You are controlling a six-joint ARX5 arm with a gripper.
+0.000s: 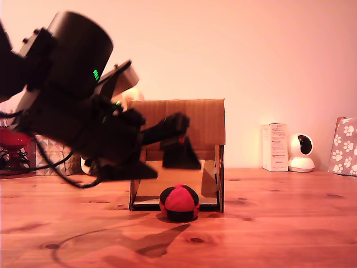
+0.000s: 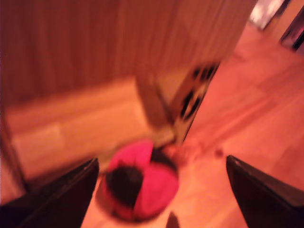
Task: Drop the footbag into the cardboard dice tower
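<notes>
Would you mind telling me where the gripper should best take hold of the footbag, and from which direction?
Grip the footbag across its round middle, coming in from the left at a low slant. It rests on the table right at the cardboard dice tower's lower opening, so the side facing the tower looks blocked while its left side is free. The open gripper already has its fingers spread wider than the ball.
</notes>
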